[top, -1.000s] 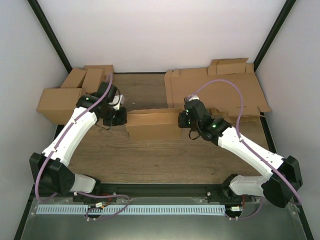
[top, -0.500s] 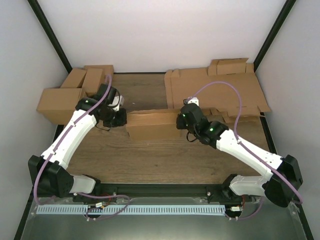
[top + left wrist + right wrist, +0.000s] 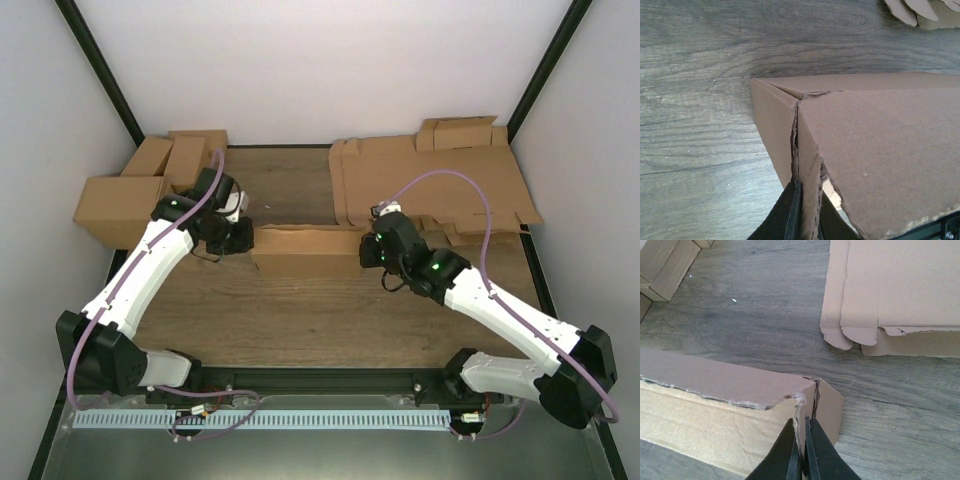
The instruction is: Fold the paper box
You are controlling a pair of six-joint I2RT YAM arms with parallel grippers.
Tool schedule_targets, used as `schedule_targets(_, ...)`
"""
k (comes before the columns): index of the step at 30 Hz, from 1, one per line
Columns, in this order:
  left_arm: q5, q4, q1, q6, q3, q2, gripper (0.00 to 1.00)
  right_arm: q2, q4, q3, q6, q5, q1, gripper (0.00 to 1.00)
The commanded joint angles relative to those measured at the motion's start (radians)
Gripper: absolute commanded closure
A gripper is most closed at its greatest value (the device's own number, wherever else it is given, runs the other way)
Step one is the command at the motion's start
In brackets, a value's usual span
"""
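The paper box [image 3: 305, 252] is a long brown carton held up over the middle of the table. My left gripper [image 3: 246, 236] is at its left end. In the left wrist view that gripper [image 3: 807, 212] is shut on the box's end wall [image 3: 810, 165], with the cardboard edge pinched between the black fingers. My right gripper [image 3: 368, 250] is at the right end. In the right wrist view it [image 3: 802, 452] is shut on a torn-edged end flap of the box [image 3: 730, 410], beside the angled corner tab [image 3: 829, 407].
A pile of flat brown cardboard sheets [image 3: 430, 180] lies at the back right, and its rounded tabs [image 3: 850, 335] are close behind the box. A cluster of brown cartons [image 3: 140, 190] fills the back left corner. White walls enclose the table.
The right wrist has turned and shifted a little at the box's right end, and its forearm has swung rightward. The left arm and the box have stayed put.
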Motion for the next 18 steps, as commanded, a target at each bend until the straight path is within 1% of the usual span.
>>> schedule_targets(1, -0.042, -0.037, 0.003, 0.011, 0.020, -0.003, 0.96, 0.033, -0.212, -0.060, -0.010, -0.063, -0.008, 0.99)
schedule_targets(6, -0.032, -0.031, 0.003, 0.010, 0.025, 0.000, 0.96, 0.035, -0.156, -0.091, 0.001, -0.042, -0.009, 0.99)
schedule_targets(11, -0.026, -0.006, 0.003, 0.004, 0.001, -0.007, 0.96, 0.072, -0.083, -0.147, 0.057, -0.074, -0.009, 0.99)
schedule_targets(14, -0.015, 0.025, 0.003, -0.009, -0.036, -0.018, 0.96, 0.063, -0.036, -0.198, 0.091, -0.102, -0.009, 0.99)
schedule_targets(17, -0.012, 0.047, 0.002, -0.019, -0.050, -0.026, 0.96, 0.044, -0.041, -0.205, 0.091, -0.098, -0.009, 0.98)
schedule_targets(18, -0.013, 0.055, 0.001, -0.019, -0.053, -0.030, 0.96, 0.037, -0.055, -0.194, 0.092, -0.091, -0.009, 0.96)
